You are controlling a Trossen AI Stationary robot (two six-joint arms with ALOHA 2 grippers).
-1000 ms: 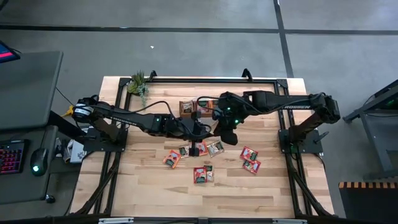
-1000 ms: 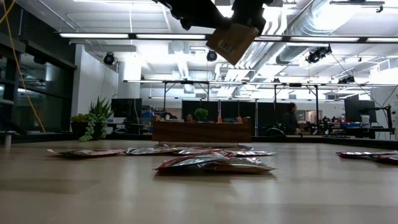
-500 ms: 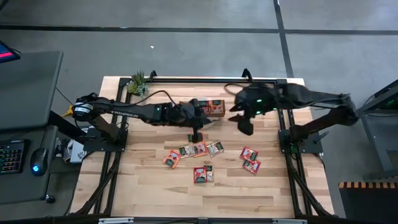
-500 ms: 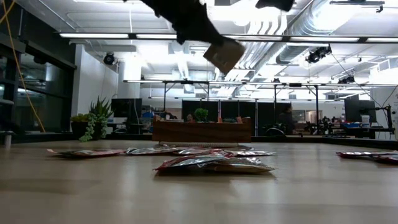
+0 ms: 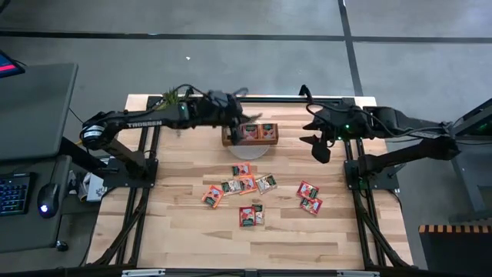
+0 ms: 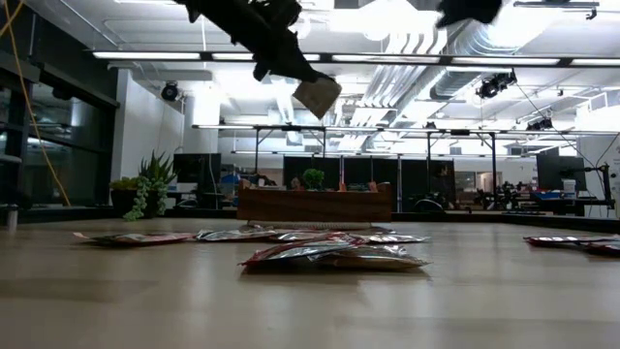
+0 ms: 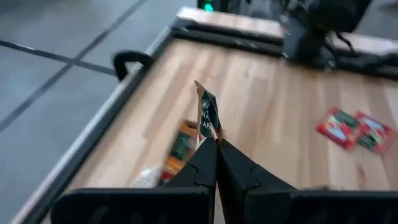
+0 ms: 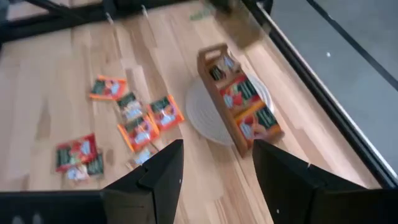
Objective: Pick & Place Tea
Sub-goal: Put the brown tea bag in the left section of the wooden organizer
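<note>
Above table's far edge, left pincer (image 7: 216,144) now grips a sachet (image 7: 207,118); right pincer (image 8: 214,165), emptied, gapes wide.

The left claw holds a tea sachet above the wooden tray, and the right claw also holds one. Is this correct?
Not fully. The right claw is open and empty, as the right wrist view shows. The left claw does grip a tea sachet, above the wooden tray.

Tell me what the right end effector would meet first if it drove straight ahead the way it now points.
Probably the wooden tray on its pale round mat: the open right end effector frames them dead ahead, with only bare table between. Depth is uncertain; it might touch the table first.
</note>
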